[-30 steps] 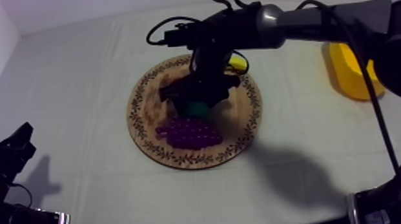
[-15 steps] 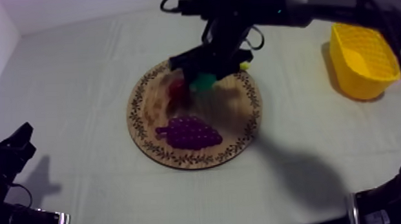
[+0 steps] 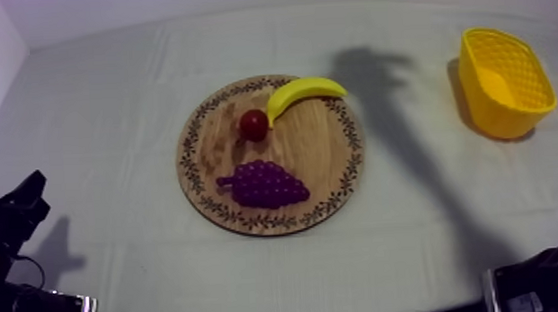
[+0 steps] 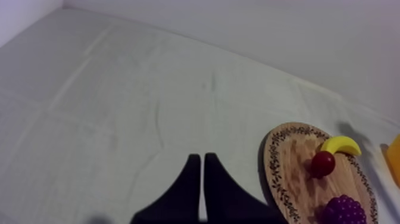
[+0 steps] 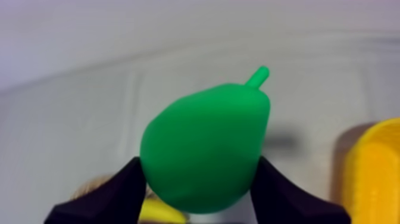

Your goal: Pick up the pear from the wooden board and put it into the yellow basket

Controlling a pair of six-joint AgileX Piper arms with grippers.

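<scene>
One table [image 3: 110,111] carries one wooden board [image 3: 328,156] at centre and one yellow basket [image 3: 487,104] at far right, well apart, with bare cloth between them and more left of the board. The board holds one bunch of grapes [image 3: 264,184] at its near side, one banana [image 3: 302,92] at its far rim and one small red fruit [image 3: 253,125] just beside the banana. One pear [image 5: 205,155] is aloft near the basket, clamped between the right gripper [image 5: 201,165] jaws with its stem outward. The left gripper [image 4: 201,156] is clenched on nothing, at near left.

My left gripper [image 4: 199,158] has two plain matte black fingers, each tapering to a slim tip. My right gripper [image 5: 198,170] has fingers equally black, smooth and wedge-shaped.
</scene>
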